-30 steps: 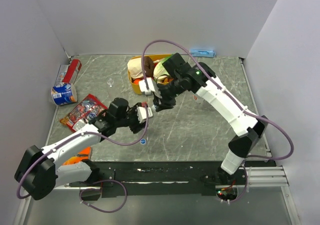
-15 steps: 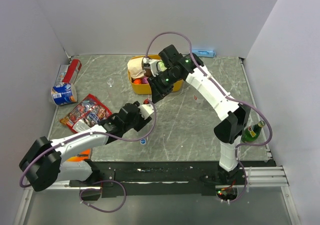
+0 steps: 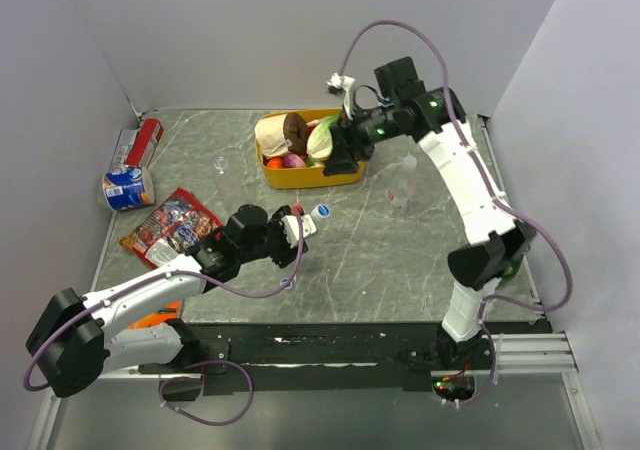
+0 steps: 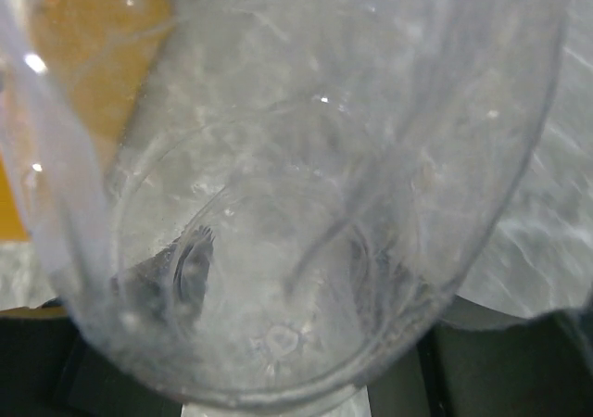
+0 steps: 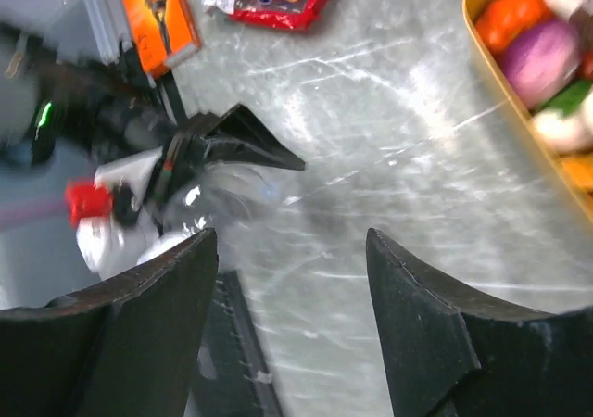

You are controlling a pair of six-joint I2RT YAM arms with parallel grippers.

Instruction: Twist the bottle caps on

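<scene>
Loose cap: one blue bottle cap [image 3: 287,283] lies alone on the bench [image 3: 400,260] near the front edge, just in front of the left arm.
Orange razor pack [image 5: 159,14]: at the front left corner, partly under the left arm.
Left fingers: the left fingers [image 3: 291,230] are partly open and clamped on a clear bottle [image 3: 306,220] held on its side. Its plastic fills the whole wrist view.
Bottle's mouth end: a second blue cap [image 3: 320,211] sits there, facing the tub.
Red snack packet [image 3: 170,225]: flat on the bench, left of the held bottle.
Second clear bottle [image 3: 402,182]: upright right of centre, apart from both arms. I cannot tell whether it is capped.
Right fingers: the right fingers [image 5: 139,324] are spread wide with nothing between them, raised above the right end of the yellow tub [image 3: 300,177].
Count: three clear bottles, two blue caps.
</scene>
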